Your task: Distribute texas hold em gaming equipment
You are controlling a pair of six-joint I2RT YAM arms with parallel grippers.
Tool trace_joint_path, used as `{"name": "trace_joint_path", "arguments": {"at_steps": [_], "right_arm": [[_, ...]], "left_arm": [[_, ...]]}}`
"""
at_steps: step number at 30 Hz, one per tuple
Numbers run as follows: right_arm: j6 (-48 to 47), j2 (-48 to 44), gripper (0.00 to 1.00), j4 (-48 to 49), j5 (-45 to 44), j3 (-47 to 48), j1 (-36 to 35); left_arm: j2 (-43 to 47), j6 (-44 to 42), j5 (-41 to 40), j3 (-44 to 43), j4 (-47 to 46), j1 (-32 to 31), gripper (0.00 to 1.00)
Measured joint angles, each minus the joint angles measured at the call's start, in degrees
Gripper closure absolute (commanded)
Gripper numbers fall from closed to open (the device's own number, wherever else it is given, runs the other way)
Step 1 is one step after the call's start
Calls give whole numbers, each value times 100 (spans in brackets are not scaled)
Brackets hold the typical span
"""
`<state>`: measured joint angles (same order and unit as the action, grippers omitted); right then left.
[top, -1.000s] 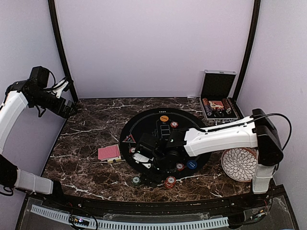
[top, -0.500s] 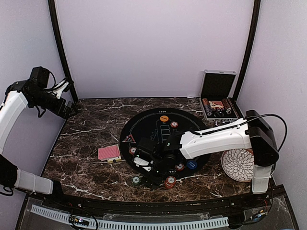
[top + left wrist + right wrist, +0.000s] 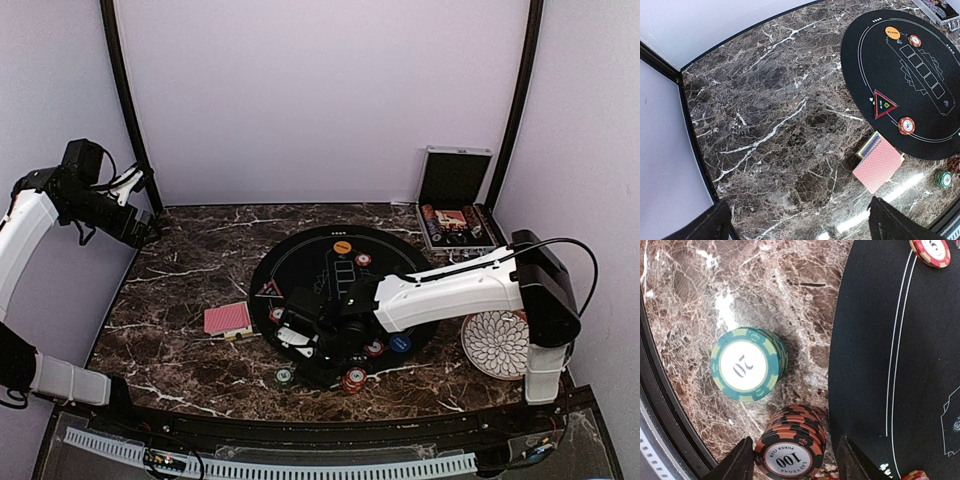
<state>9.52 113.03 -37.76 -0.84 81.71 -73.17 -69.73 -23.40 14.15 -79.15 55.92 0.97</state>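
My right gripper [image 3: 308,348] hangs low over the near edge of the black round mat [image 3: 340,285]. It is open [image 3: 796,466]. A red-and-black stack of "100" chips [image 3: 790,452] stands between its fingers, close to the left finger [image 3: 737,462]. A green "20" chip stack [image 3: 747,365] stands apart on the marble, and both show in the top view, green [image 3: 284,377] and red [image 3: 353,380]. Red-backed cards [image 3: 227,319] lie left of the mat. My left gripper [image 3: 148,228] is open and empty [image 3: 805,227], high at the far left.
On the mat lie an orange button [image 3: 342,246], a blue button [image 3: 400,343], a triangular marker [image 3: 268,290] and single striped chips [image 3: 363,260]. The open silver case [image 3: 455,215] stands at the back right. A white patterned plate [image 3: 497,343] sits at the right.
My right gripper has shifted a little left and toward the near edge of the mat. The left arm has not moved.
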Motion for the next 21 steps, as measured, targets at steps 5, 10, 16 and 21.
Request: {"name": "trace_joint_path", "arguments": {"at_steps": [5, 10, 16, 21], "right_arm": [[22, 0, 51, 15, 2, -7, 0], [26, 0, 53, 37, 7, -44, 0], [37, 0, 53, 48, 11, -76, 0], [42, 0, 57, 48, 20, -79, 0]], "left_arm": [[0, 0, 0, 0, 0, 0, 1], [0, 0, 0, 0, 0, 0, 1], [0, -2, -2, 0, 0, 0, 1], [0, -17, -2, 0, 0, 0, 1]]}}
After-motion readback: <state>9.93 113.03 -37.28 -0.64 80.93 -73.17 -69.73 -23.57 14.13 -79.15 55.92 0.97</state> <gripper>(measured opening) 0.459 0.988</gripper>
